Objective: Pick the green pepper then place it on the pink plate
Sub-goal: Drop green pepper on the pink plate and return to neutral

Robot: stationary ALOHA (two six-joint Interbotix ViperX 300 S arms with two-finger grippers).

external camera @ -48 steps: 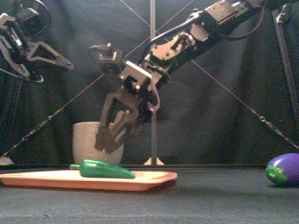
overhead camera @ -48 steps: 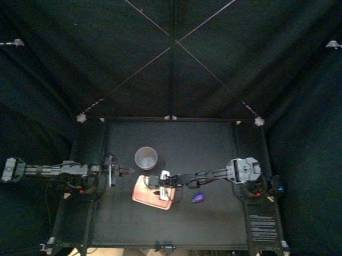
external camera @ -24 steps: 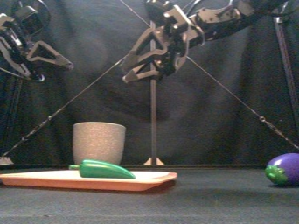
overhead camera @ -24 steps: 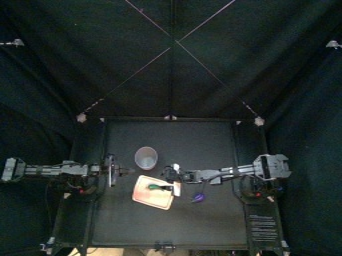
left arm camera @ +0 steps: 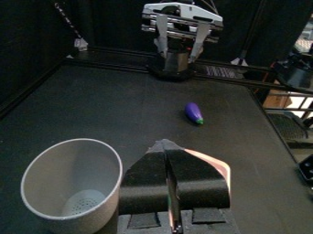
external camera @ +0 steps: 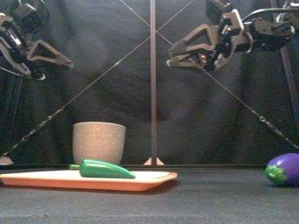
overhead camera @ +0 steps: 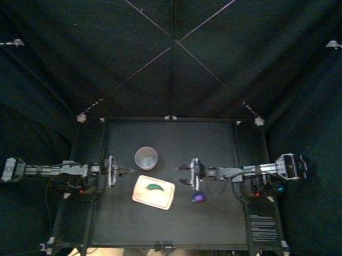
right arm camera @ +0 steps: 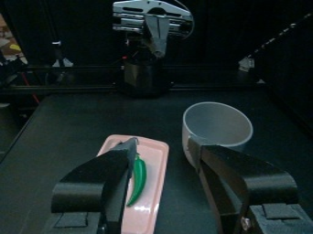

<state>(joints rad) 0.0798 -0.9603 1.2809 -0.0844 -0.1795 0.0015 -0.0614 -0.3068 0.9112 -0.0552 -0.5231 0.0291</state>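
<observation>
Green pepper (external camera: 105, 169) lies flat on the pink plate (external camera: 35, 179), lengthwise along it, with no gripper touching it. The placing looks done, and what remains is probably to clear the working arm away cleanly. From the left: the left arm rests raised at the table's left side, its gripper (left arm camera: 167, 146) with jaws pressed together and holding nothing. Behind the plate, toward the back, stands the tall grey speckled cup (external camera: 98, 143), upright and empty, near the plate but apart from it. The plate sits a little left of the table's middle, with the pepper wholly inside its rim. To the right, well above the table (external camera: 222, 197), hangs the right gripper (right arm camera: 163, 151), its jaws spread apart and empty, pointing back down toward the plate. Further right a purple toy eggplant (external camera: 282, 169) lies on the table, apart from the plate. To finish well, the right arm should draw off upward and toward its own side. Its spread jaws should pass above the cup's rim and clear of the eggplant, so that nothing nudges the plate or rolls the pepper off.
</observation>
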